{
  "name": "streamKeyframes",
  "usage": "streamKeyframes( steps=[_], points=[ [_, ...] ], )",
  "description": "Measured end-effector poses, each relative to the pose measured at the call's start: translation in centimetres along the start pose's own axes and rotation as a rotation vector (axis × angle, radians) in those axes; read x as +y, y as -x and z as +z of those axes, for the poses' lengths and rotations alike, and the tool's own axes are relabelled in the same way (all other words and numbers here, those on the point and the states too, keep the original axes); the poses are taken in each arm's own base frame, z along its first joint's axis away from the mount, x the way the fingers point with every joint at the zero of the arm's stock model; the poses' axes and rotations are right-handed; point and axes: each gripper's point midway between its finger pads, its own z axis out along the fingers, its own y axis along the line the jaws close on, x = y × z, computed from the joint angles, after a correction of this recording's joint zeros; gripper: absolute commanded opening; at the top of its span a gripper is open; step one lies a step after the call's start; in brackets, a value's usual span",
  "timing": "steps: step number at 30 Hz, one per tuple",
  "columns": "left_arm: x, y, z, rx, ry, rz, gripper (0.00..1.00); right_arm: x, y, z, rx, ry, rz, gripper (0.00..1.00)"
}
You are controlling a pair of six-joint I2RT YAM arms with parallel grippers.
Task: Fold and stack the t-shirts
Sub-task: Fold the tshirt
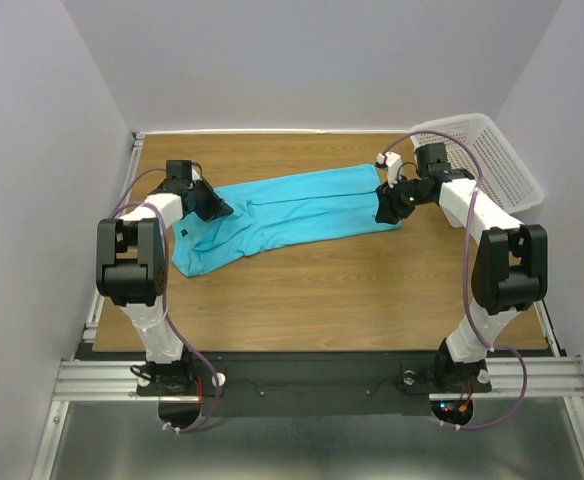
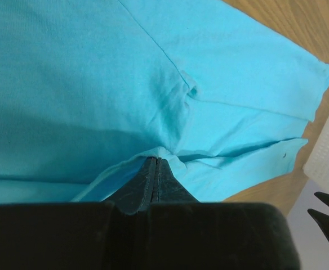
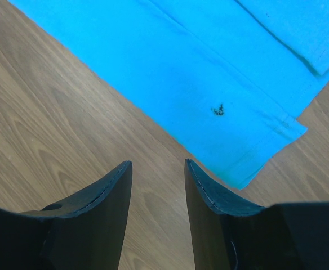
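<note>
A turquoise-blue t-shirt (image 1: 287, 210) lies stretched across the wooden table from left to right, folded lengthwise into a long band. My left gripper (image 1: 218, 208) is at its left part, shut on a pinch of the fabric (image 2: 163, 153), which bunches up round the closed fingertips. My right gripper (image 1: 385, 213) stands open at the shirt's right end, over bare wood just beside the hem corner (image 3: 277, 135). Nothing is between its fingers (image 3: 207, 183). A small dark mark (image 3: 217, 109) shows on the cloth near that corner.
A white perforated plastic basket (image 1: 492, 160) stands at the back right corner of the table, close behind the right arm. The wooden tabletop (image 1: 322, 290) shows bare in front of the shirt. Grey walls close in the three far sides.
</note>
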Motion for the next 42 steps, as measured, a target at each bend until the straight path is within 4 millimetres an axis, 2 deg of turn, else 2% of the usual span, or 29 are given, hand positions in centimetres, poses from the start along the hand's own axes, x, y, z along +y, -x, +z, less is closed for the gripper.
streamKeyframes(
  steps=[2,6,9,12,15,19,21,23,27,30,35,42],
  points=[
    [0.2,-0.1,0.2,0.007,0.006,0.004,0.01,0.0,0.0,0.0,0.000,0.000,0.000,0.48],
    [0.2,0.0,0.1,0.012,0.013,0.017,0.25,0.0,0.0,0.0,0.000,0.000,0.000,0.48],
    [-0.1,0.7,-0.2,0.000,0.020,0.039,0.38,0.0,0.0,0.0,0.000,0.000,0.000,0.48],
    [0.0,2.8,-0.8,-0.055,0.058,0.088,0.45,0.0,0.0,0.0,0.000,0.000,0.000,0.48],
    [0.1,4.7,-2.0,-0.122,0.104,0.156,0.47,0.0,0.0,0.0,0.001,0.001,0.001,0.48],
    [-0.4,5.5,-5.9,-0.191,0.135,0.242,0.47,0.1,-0.2,0.1,0.003,0.004,0.003,0.48],
    [-0.4,4.9,-7.8,-0.212,0.134,0.280,0.47,0.2,-0.2,0.1,0.002,0.007,0.004,0.48],
    [0.6,3.1,-9.3,-0.198,0.151,0.300,0.47,0.2,-0.3,0.2,0.002,0.011,0.004,0.48],
    [4.6,-0.8,-9.9,-0.103,0.247,0.312,0.47,0.7,-1.4,0.5,0.019,0.030,0.021,0.48],
    [6.6,-2.7,-10.0,-0.025,0.313,0.335,0.47,1.1,-1.9,0.7,0.027,0.043,0.030,0.48],
    [6.8,-3.3,-9.6,0.026,0.353,0.414,0.46,1.1,-1.8,0.7,0.022,0.048,0.029,0.48],
    [6.5,-5.1,-6.7,0.125,0.417,0.579,0.46,1.2,-1.8,0.7,0.019,0.051,0.026,0.48]
  ],
)
